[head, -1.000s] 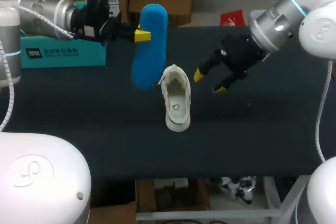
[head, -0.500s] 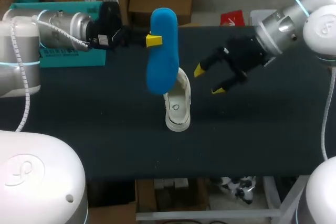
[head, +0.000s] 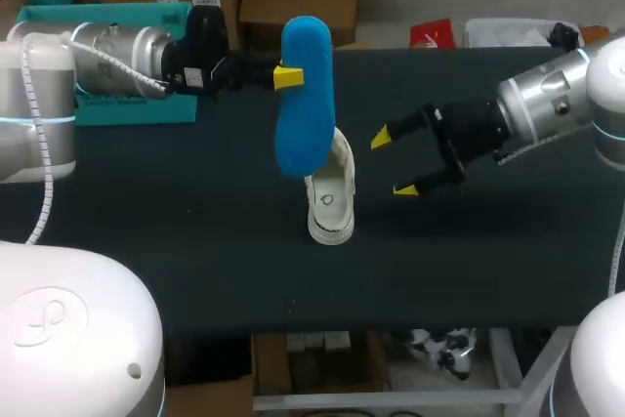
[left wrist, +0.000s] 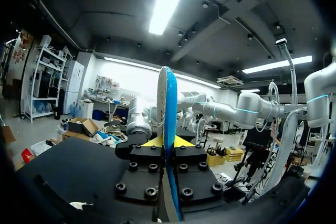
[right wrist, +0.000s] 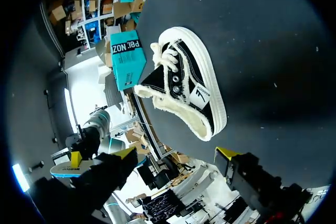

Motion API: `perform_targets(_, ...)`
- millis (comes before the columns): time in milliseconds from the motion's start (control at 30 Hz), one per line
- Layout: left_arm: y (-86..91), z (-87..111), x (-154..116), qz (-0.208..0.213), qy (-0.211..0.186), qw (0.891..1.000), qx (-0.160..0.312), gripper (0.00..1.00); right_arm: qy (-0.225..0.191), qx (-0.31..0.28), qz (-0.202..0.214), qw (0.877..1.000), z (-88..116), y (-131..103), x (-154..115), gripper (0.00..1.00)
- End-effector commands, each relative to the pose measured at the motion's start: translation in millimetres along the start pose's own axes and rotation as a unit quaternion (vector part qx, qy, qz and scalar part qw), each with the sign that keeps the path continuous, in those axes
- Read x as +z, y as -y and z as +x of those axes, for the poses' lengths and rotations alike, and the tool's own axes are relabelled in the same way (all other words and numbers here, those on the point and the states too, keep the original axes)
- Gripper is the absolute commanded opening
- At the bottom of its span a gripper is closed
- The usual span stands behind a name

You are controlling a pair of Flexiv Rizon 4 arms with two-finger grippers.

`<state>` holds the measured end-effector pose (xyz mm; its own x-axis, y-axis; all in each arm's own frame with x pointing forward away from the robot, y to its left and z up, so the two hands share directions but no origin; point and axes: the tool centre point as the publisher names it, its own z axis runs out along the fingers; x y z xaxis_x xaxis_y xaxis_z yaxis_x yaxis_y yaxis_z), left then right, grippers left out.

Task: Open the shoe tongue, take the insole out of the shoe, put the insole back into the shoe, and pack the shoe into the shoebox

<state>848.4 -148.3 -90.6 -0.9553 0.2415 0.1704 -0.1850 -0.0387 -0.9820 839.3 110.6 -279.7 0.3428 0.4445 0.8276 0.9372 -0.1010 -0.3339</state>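
The left claw (head: pixel 286 75) is clamped on a blue insole (head: pixel 305 104), with one yellow tip against each flat face. It holds the insole on edge in the air above the far end of the shoe (head: pixel 330 197); whether the two touch cannot be told. The shoe stands sole-down near the middle of the dark counter (head: pixel 195 241). The right claw (head: pixel 393 163) hangs spread wide and empty beside the shoe, toward the right edge. A teal shoebox (head: pixel 127 109) sits at the far left corner.
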Motion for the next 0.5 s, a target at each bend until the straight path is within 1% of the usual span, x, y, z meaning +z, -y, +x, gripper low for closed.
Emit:
perform_targets(33,-0.9,0.1,1,0.002,0.001,1.000,0.000,0.00,-0.044,0.094,0.035,0.994,4,-14,-1,1.00)
perform_targets(67,-0.9,0.1,1,0.002,0.001,1.000,0.000,0.00,-0.075,0.117,0.047,0.989,8,-14,-1,1.00)
perform_targets(100,-0.9,0.1,1,0.002,0.001,1.000,0.000,0.00,-0.100,0.160,0.059,0.980,10,-13,-1,1.00)
perform_targets(133,-0.9,0.1,1,0.002,0.001,1.000,0.000,0.00,-0.100,0.176,0.042,0.978,13,-10,-2,1.00)
perform_targets(167,-0.9,0.1,1,0.002,0.001,1.000,0.000,0.00,-0.144,0.202,0.050,0.968,17,-7,-4,1.00)
perform_targets(200,-0.9,0.1,1,0.002,0.001,1.000,0.000,0.00,-0.169,0.247,0.060,0.952,18,-4,-5,1.00)
perform_targets(233,-0.9,0.1,1,0.002,0.001,1.000,0.000,0.00,-0.193,0.296,0.059,0.933,18,0,-4,1.00)
perform_targets(267,-0.9,0.1,1,0.002,0.001,1.000,0.000,0.00,-0.171,0.322,0.042,0.930,20,5,-4,1.00)
perform_targets(500,-0.9,0.1,1,0.002,0.001,1.000,0.000,0.00,-0.171,0.322,0.042,0.930,20,5,-4,1.00)
